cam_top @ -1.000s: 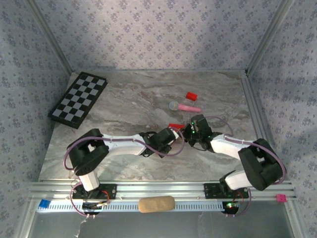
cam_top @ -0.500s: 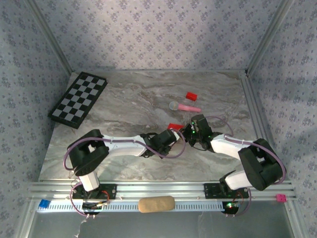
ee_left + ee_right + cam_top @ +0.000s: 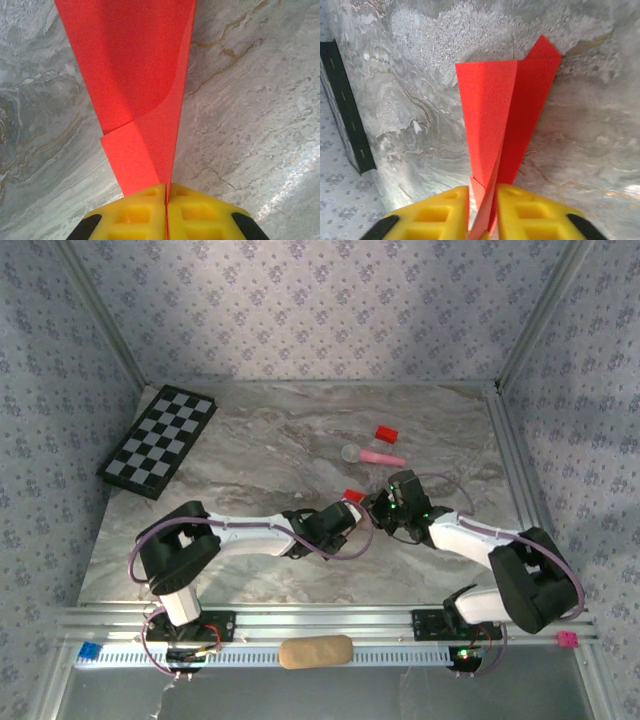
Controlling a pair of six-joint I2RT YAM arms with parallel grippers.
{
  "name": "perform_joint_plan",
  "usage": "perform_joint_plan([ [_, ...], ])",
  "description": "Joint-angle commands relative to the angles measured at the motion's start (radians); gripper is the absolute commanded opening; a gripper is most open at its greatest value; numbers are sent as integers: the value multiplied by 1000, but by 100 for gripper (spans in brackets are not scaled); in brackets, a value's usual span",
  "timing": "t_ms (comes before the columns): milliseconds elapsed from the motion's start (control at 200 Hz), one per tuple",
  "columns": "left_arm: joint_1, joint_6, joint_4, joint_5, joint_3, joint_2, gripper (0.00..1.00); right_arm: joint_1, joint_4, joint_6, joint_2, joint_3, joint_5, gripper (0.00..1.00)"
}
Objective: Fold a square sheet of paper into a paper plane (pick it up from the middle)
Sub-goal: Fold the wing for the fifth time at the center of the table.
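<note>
- Your left gripper (image 3: 166,188) has its two yellow fingers pressed together, clamped on the near end of the paper plane (image 3: 135,75); no gap shows between them.
- From that grip, the left wrist view shows the red paper running up and away over the marble, with one layer lapped over another and a straight crease down its right side.
- Your right gripper (image 3: 482,194) has its yellow fingers a little apart, and the folded layers of the plane stand in the narrow gap between them.
- In the right wrist view the plane widens away from those fingers and ends in a sharp corner at the upper right, lying on the table (image 3: 410,60).
- From above, the two grippers meet nose to nose near the middle of the table, with a small patch of red paper (image 3: 352,495) showing between them.
- Just beyond the grippers lies the pink stick with a grey round head (image 3: 375,455), and past it sits the small red block (image 3: 386,433), apart from the stick.
- The checkerboard (image 3: 160,440) lies at the far left corner, well apart from both arms.
- A tan oblong pad (image 3: 315,651) rests on the near rail between the two bases.
</note>
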Motion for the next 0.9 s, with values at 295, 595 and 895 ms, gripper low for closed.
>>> perform_joint_plan([
  [295,32,-98,42,85,-16,-14,7,-69,-262,-125,-210,5,108,35],
  [595,136,-171,111,358,-40,-16,6,-71,-296,-231,-304,-18,166,36],
  [895,197,-206,134,558,-28,14,5,-71,-273,-264,-317,-36,143,35],
])
